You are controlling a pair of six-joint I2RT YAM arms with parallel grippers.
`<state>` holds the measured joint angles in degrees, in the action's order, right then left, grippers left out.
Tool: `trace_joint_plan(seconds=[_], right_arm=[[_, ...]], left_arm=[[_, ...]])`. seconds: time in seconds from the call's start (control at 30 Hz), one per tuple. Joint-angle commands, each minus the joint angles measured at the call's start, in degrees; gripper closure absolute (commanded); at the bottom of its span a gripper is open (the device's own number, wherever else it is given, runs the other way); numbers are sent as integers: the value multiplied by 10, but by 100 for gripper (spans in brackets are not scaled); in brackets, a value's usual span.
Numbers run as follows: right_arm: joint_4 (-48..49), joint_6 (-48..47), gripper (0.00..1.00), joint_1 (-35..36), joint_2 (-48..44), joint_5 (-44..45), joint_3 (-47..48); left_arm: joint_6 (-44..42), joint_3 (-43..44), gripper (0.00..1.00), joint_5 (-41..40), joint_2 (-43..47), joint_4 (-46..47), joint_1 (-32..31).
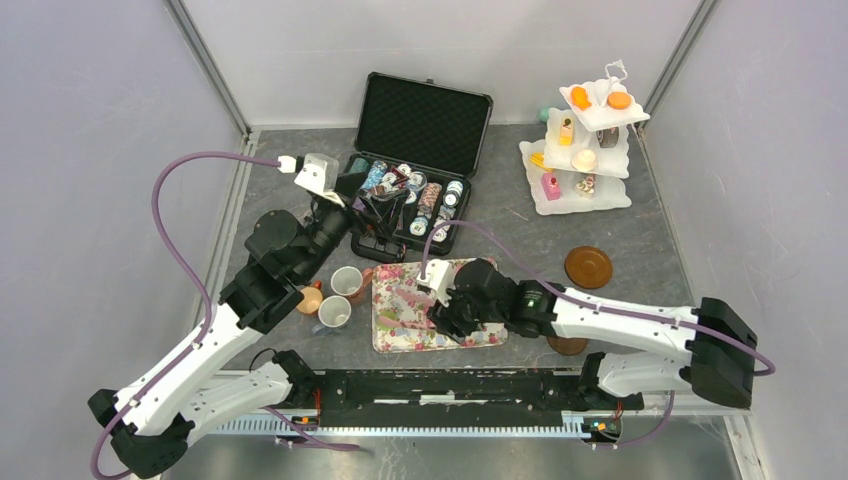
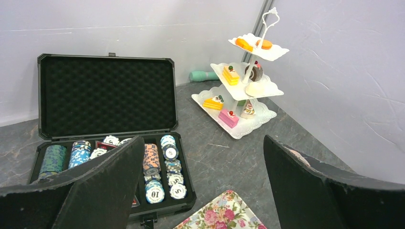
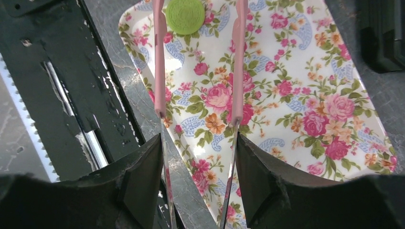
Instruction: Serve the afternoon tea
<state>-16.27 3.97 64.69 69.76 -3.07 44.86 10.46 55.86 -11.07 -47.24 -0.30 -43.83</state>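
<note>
My right gripper (image 3: 198,157) (image 1: 440,318) hangs over the floral tray (image 3: 305,95) (image 1: 395,335), part open around the pink tongs (image 3: 239,57), one finger against each tong arm. The tong arms stand spread, with a green macaron (image 3: 185,15) lying on the tray between their tips. A white three-tier stand (image 1: 585,150) (image 2: 243,86) at the back right carries several toy cakes. Three small mugs (image 1: 335,295) stand left of the tray. My left gripper (image 2: 203,176) (image 1: 372,212) is open and holds nothing, above the table by the poker-chip case.
An open black case (image 1: 420,160) (image 2: 105,95) full of striped poker chips sits at the back middle. Two brown saucers (image 1: 588,266) (image 1: 567,345) lie right of the tray. A teal object (image 2: 203,75) lies by the back wall. The black base rail (image 3: 57,95) runs beside the tray's near edge.
</note>
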Motion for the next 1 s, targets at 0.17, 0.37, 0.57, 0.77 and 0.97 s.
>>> trace_joint_plan(seconds=[0.17, 0.37, 0.57, 0.77, 0.97], right_arm=[[35, -24, 39, 30, 52, 27, 23], [58, -22, 40, 31, 73, 23, 23], [57, -24, 42, 32, 89, 21, 28], [50, -26, 50, 33, 91, 26, 36], [46, -24, 60, 34, 81, 46, 34]], left_arm=[[-11, 5, 0, -9, -1, 18, 2], [-11, 5, 0, -8, -2, 18, 2], [-11, 6, 0, -5, -3, 17, 2], [-11, 7, 0, -3, -5, 16, 2], [-11, 7, 0, 1, -7, 16, 2]])
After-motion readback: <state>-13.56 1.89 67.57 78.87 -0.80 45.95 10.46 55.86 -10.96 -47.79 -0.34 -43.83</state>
